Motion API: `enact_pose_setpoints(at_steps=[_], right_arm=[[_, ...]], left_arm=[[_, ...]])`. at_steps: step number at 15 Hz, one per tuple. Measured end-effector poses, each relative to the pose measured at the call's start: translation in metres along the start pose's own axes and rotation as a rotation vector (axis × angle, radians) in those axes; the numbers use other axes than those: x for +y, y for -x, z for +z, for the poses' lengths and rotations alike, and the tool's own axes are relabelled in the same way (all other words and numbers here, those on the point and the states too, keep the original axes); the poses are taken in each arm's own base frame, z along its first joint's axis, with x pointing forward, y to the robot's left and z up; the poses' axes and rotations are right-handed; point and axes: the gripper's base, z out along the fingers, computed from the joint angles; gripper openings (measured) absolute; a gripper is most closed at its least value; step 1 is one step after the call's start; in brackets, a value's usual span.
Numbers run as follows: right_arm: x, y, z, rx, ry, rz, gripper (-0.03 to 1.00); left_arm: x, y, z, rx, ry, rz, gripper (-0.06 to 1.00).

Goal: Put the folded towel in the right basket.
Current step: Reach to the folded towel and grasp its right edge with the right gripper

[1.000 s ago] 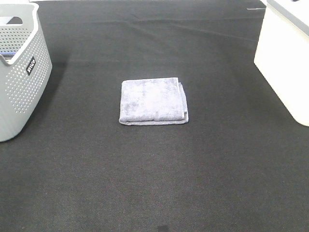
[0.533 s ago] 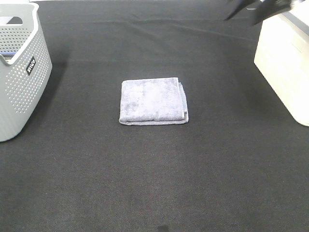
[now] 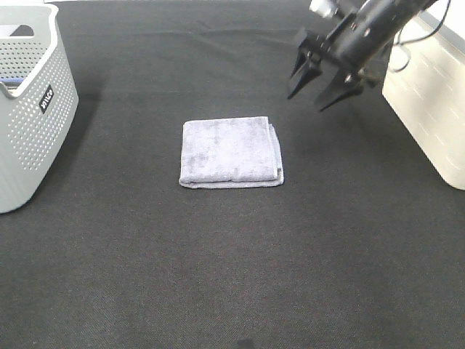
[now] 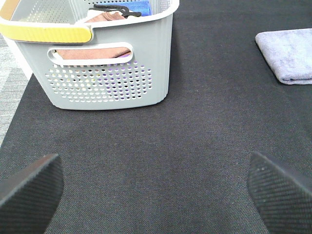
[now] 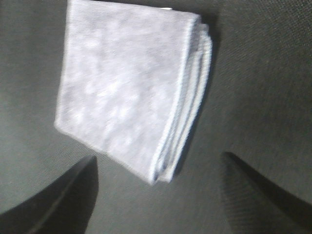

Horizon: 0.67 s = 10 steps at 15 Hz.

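Barely begun: the folded grey terry towel [image 3: 231,153] lies ungrasped on the black worktop [image 3: 218,276], the black right gripper [image 3: 306,102] hovering just beyond it, jaws wide and empty.

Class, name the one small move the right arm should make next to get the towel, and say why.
Probably carry the open right tool down and toward the folded towel, to straddle its layered edge. The tool hangs above the mat, off the towel's far right corner, touching nothing.

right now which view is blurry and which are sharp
Right wrist view: the towel looks soft and smeared, likely motion blur. Left wrist view: crisp, holes in the grey basket show clearly. Exterior high view: sharp, evenly lit, right hand open.
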Motion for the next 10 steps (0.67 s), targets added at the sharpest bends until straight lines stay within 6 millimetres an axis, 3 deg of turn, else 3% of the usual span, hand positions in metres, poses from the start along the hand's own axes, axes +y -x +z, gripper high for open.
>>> enact_pose_setpoints(at_steps=[3,10], right_arm=[[-0.019,0.002,0.032,0.039,0.024,0.038,0.66],[-0.038,-0.005,0.07,0.098,0.079,0.083,0.66]], left_arm=[[0.0,0.0,0.0,0.0,0.0,0.0,0.97],[0.0,0.0,0.0,0.0,0.0,0.0,0.97]])
